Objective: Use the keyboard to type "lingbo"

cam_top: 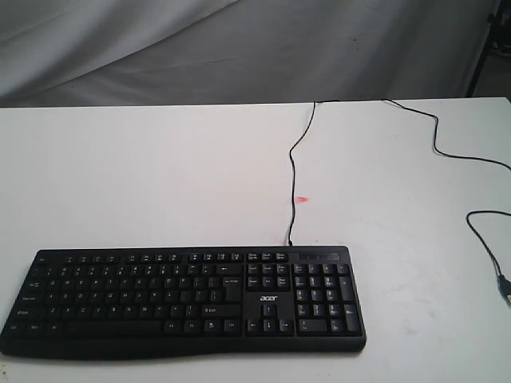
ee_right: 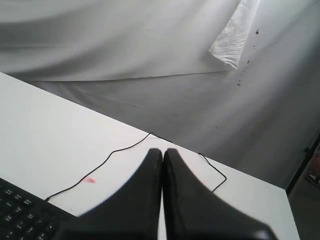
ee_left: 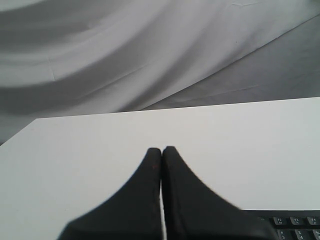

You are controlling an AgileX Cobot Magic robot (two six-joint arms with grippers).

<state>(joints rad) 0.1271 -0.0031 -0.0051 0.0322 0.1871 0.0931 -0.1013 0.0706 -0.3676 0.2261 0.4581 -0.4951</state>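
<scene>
The wide black keyboard [cam_top: 184,299] with a white acer logo lies along the near edge of the white table [cam_top: 160,175], number pad to the right. Its thin black cable [cam_top: 295,171] runs from its back edge to the table's far edge. Neither arm shows in the exterior view. In the left wrist view my left gripper [ee_left: 161,149] is shut, fingertips together, held above bare table with a corner of the keyboard [ee_left: 295,225] beside it. In the right wrist view my right gripper [ee_right: 163,151] is shut too, with a corner of the keyboard [ee_right: 20,212] and the cable [ee_right: 105,162] nearby.
The plug end of the keyboard's black cable [cam_top: 479,207] lies loose at the table's right side. A small red mark [cam_top: 303,198] sits on the tabletop behind the keyboard. Grey cloth [cam_top: 239,48] hangs behind the table.
</scene>
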